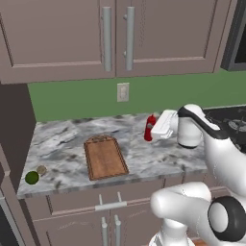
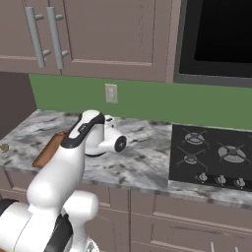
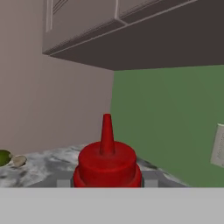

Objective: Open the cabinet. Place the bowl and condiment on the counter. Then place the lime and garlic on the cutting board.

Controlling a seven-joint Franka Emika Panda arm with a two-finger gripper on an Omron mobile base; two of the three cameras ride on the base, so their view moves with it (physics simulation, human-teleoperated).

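You are looking at the counter (image 1: 144, 158), its veined marble running from the dark wall at 9 o'clock to the cooktop (image 2: 211, 157) at 3 o'clock in the left base view. The board (image 1: 104, 157) is lying flat near the middle, its handle end pointing toward 12 o'clock. The lime (image 1: 31, 178) is sitting at the front corner at about 8 o'clock from the board, with the garlic (image 1: 42, 169) just beside it at the lime's 1 o'clock. The bottle (image 1: 150, 129) is standing upright at 2 o'clock from the board, near the back.
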